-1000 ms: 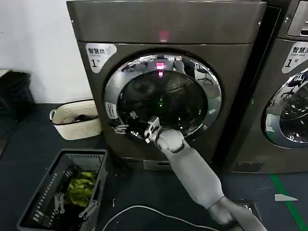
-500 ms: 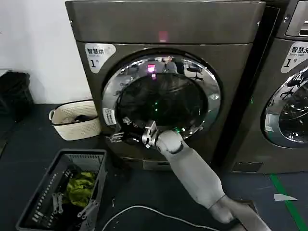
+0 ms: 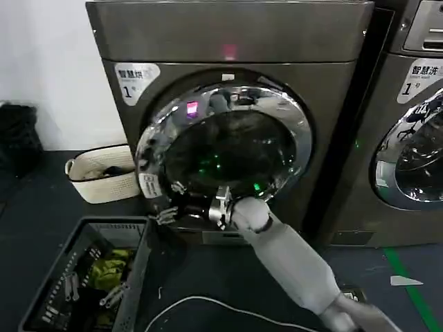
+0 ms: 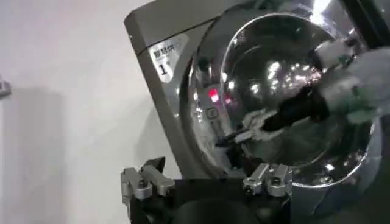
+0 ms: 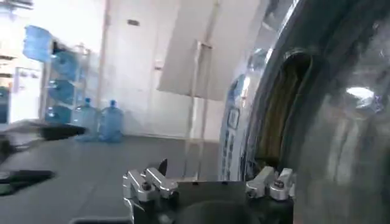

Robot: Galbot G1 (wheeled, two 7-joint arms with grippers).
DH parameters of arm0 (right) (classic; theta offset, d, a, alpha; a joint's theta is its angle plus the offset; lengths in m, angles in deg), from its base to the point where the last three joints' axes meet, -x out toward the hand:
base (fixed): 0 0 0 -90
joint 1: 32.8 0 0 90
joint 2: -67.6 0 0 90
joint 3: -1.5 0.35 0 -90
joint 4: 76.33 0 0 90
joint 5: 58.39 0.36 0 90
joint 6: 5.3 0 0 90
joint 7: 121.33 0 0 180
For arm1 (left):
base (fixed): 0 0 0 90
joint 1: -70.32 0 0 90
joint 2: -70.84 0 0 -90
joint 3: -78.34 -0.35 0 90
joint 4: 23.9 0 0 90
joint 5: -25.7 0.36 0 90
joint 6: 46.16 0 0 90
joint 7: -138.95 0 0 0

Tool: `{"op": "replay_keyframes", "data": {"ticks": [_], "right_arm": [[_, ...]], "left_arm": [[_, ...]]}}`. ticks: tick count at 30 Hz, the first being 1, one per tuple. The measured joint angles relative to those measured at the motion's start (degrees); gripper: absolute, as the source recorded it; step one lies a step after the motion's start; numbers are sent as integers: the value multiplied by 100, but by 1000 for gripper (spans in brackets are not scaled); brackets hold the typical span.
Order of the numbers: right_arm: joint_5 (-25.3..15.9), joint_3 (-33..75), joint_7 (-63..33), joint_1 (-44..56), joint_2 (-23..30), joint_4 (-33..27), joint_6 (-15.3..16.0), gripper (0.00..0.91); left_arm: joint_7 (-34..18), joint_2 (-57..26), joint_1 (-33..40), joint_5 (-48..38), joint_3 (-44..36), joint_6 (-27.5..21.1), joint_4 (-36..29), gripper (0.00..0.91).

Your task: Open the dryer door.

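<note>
Dryer door (image 3: 225,142), ajar at its handle side on the near machine, swings best if the right end effector (image 3: 166,213), hooked at its lower rim with finger state unclear, pulls along the hinge arc.

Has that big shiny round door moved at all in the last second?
Yes. The dryer door has swung outward: its left rim now stands off the dryer front, pulled by the right gripper.

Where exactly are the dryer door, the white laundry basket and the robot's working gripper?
dryer door (image 3: 294,138), head view, chrome rim.
white laundry basket (image 3: 104,183), head view, front wall.
right gripper (image 3: 166,214), head view, at the door's lower left edge.
</note>
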Motion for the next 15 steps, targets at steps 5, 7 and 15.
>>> {"op": "replay_keyframes", "data": {"ticks": [5, 7, 15], "right_arm": [[132, 26, 323, 145, -402, 404, -54, 907], [180, 30, 470, 197, -540, 540, -88, 907], [364, 193, 1138, 481, -1117, 1021, -520, 907]], "left_arm": [[122, -222, 299, -410, 412, -164, 175, 907], [136, -296, 414, -499, 543, -227, 255, 907], [260, -564, 812, -599, 742, -376, 549, 907]]}}
